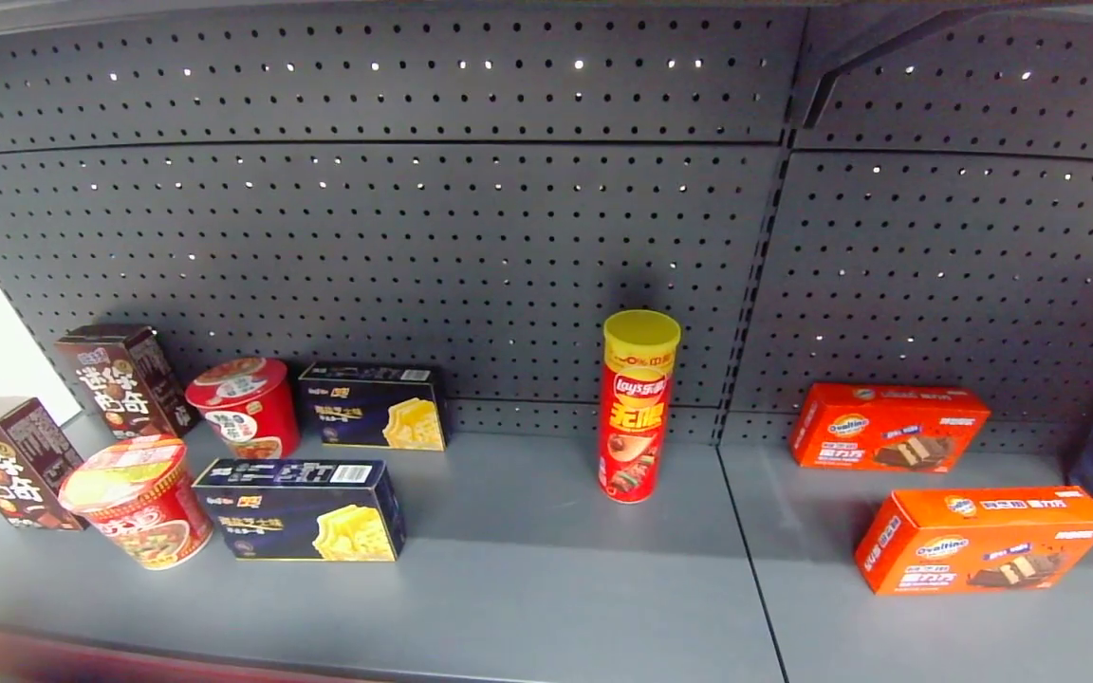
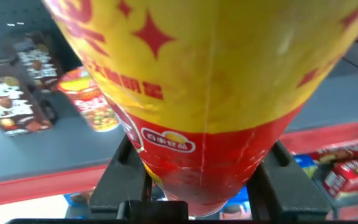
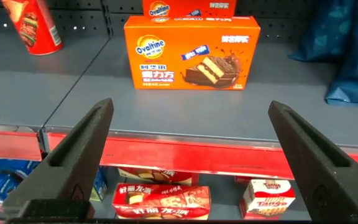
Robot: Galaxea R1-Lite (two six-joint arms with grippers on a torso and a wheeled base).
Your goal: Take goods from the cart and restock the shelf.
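The left gripper (image 2: 204,171) is holding the held can (image 2: 216,81), its jaws closing on the red end with the yellow length sticking out past them. Judging by the left wrist view, this can is hanging on the near side of the shelf (image 1: 546,569), just off its red lip (image 2: 48,178), with a cup (image 2: 95,102) standing on the shelf beyond. The right gripper (image 3: 190,112) is sitting near the lip on the right, jaws spread wide and gripping nothing, facing an orange box (image 3: 191,53).

Several things are threatening trouble here. The held can is round and glossy and is being pinched near one end, so a quick arm move is likely to be swinging or sliding it in the jaws. If it is going in too low, its end is liable to be catching the lip. It is tall and narrow, so if it is being let go tilted or above the surface, it is probably toppling and rolling.

The shelf can (image 1: 639,408) is standing alone mid-shelf, and a placement just beside it is risking a knock that sends both over. Farther left, the navy box (image 1: 305,509) and its neighbours are crowding the shelf. The open right jaws, if advancing, are risking a shove to the orange box.
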